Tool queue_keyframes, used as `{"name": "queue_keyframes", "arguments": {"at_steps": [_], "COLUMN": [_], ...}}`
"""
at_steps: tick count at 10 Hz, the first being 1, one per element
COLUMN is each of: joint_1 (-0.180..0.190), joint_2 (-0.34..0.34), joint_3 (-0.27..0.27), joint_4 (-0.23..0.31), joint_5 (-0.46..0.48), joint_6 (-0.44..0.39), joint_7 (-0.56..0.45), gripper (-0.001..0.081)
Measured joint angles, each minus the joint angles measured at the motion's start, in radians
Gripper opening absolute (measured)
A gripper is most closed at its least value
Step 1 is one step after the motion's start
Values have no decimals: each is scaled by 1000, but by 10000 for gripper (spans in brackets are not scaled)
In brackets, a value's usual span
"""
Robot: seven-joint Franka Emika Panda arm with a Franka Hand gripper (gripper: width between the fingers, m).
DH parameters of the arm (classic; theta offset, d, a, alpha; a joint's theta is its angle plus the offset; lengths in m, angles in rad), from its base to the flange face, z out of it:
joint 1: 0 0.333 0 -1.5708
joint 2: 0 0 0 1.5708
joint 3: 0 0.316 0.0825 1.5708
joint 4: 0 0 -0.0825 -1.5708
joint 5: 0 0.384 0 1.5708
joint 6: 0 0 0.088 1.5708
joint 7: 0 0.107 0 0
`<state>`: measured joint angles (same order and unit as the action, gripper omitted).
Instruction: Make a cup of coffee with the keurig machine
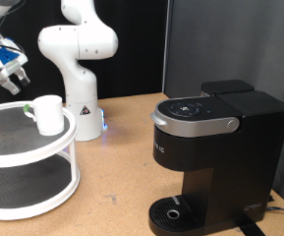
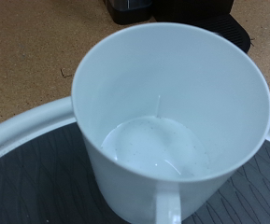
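I'm seeing the cup (image 1: 49, 114) sitting upright on the top tier of a white two-tier round stand (image 1: 24, 149) at the exterior view's left, near that tier's right-hand rim. It's a small plain white mug, and a small green mark is showing on its left side. In the wrist view the cup (image 2: 172, 121) is filling most of the frame, seen from above: smooth white inside, empty, with the handle stub pointing toward the lower edge. The tier under it is looking dark grey with a white raised rim.

The gripper (image 1: 6, 67) is hanging in the upper left of the exterior view, above and to the left of the cup, not touching it. Blue parts are showing on the hand. Its fingers are holding nothing, and I can't tell how wide they're set from here.

The keurig machine (image 1: 212, 147) is standing at the exterior view's right on the brown tabletop (image 1: 117, 172), well apart from the cup. It's black and boxy, silver-grey lid down, round drip tray at its base bare.
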<state>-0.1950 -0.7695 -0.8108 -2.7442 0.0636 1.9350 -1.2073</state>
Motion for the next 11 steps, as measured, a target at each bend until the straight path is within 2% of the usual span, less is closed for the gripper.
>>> {"name": "queue_keyframes", "arguments": {"at_steps": [1,2,3,4,5,11], "joint_1": [2,4,7,11,17,69], "joint_2": [4,6,7,7,9,57], "joint_3": [-7,-12,-17,-20,-23,-58], "joint_4": [-5,-8,-14,-20,-26,-44], "joint_5": [1,2,5,11,19,35], "joint_6": [8,18,39,62,86,121], "joint_7": [-11,-15,-16,-16,-15,-30], "gripper": [554,554,735,735,799,800]}}
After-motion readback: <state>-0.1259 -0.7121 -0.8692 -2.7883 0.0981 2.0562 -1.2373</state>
